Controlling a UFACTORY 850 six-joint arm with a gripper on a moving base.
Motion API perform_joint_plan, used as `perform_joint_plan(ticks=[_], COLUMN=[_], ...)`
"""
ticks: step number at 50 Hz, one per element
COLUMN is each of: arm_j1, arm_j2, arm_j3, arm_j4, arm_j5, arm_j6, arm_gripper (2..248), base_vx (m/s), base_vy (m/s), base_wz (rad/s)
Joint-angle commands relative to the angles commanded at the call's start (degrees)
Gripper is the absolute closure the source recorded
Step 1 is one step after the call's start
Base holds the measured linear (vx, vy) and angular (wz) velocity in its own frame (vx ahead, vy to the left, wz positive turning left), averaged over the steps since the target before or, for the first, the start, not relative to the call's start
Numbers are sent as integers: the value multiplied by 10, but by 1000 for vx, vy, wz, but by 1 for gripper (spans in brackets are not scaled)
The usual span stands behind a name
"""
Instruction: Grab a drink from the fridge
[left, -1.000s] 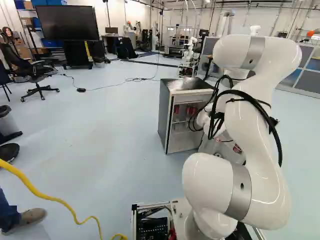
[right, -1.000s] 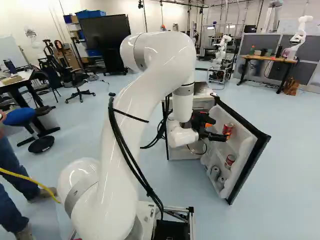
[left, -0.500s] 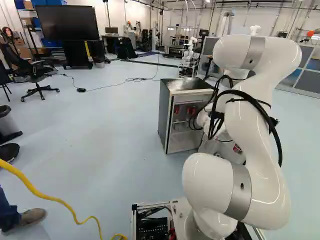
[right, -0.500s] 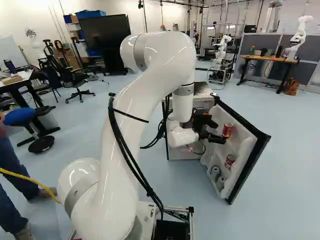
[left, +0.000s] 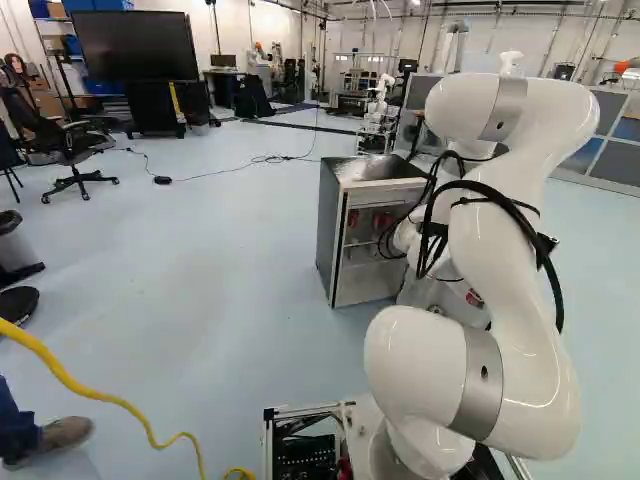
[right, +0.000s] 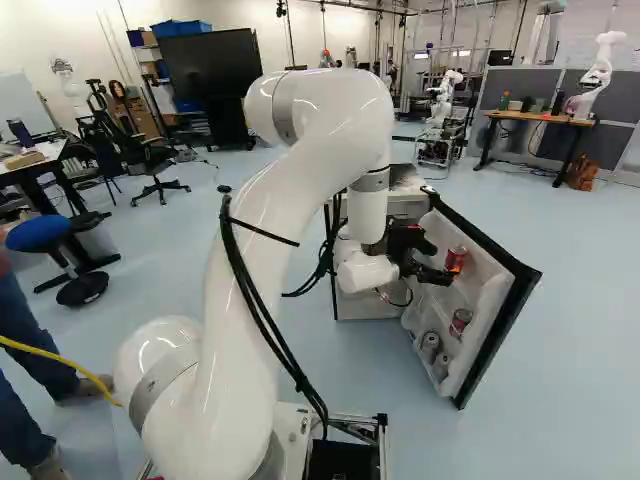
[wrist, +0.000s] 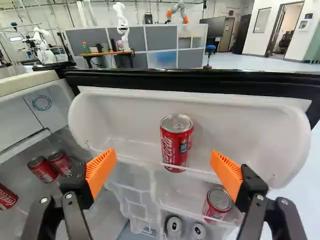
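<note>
An office chair (right: 158, 158) stands far left, then the fridge (left: 334, 225), door (right: 499, 249) open. The gripper's (right: 438, 262) fingers are apart, facing an upright red can (wrist: 175, 145); the door shelf's lip (wrist: 200, 175) crosses its foot. Table (right: 535, 119), far right.

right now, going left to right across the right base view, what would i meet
blue stool → your white arm → open fridge door → brown bag
</note>
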Motion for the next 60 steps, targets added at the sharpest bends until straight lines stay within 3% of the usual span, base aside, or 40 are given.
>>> perform_joint_plan(ticks=[48,49,53,54,58,59,60], arm_j1=[-23,-23,-24,-24,-24,-24,-24], arm_j2=[-23,-23,-24,-24,-24,-24,-24], arm_j3=[-38,-38,-39,-39,-39,-39,-39], arm_j4=[0,0,0,0,0,0,0], arm_j5=[0,0,0,0,0,0,0], arm_j6=[0,0,0,0,0,0,0], arm_gripper=[3,14,14,51,51,89,89], base_vx=[0,0,0,0,0,0,0], base_vy=[0,0,0,0,0,0,0], base_wz=[0,0,0,0,0,0,0])
